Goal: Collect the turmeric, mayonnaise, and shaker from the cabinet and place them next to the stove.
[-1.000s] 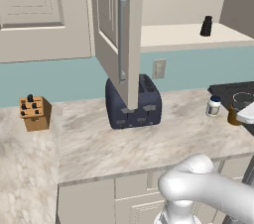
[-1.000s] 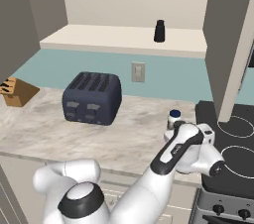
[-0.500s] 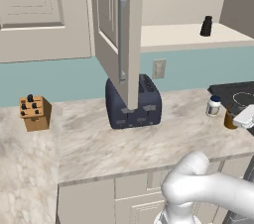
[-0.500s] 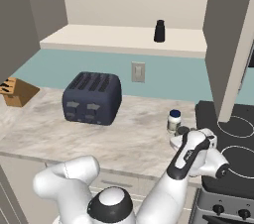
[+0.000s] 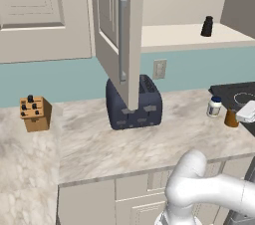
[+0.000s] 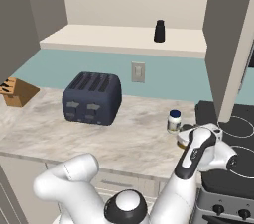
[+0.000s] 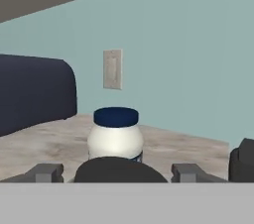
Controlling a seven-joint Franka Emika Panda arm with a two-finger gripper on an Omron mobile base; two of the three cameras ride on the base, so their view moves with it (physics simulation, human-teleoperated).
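Standing on counter beside stove (image 5: 234, 94): turmeric (image 5: 231, 118) and mayonnaise (image 5: 214, 106). Shaker (image 6: 159, 31) is being left on cabinet (image 6: 124, 39) shelf; light, rigid, smooth, best gripped at wider lower body. Gripper (image 7: 113, 172) fingers are being seen straddling turmeric; clenched or released, cannot tell.

Even, bright rendered light, soft faint shadows, no glare, slightly coarse hand view.

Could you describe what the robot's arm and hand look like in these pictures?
The arm is glossy white, built of rounded tubular segments with a dark disc joint cap near its base. The hand has small dark grey finger tips. No cables show.
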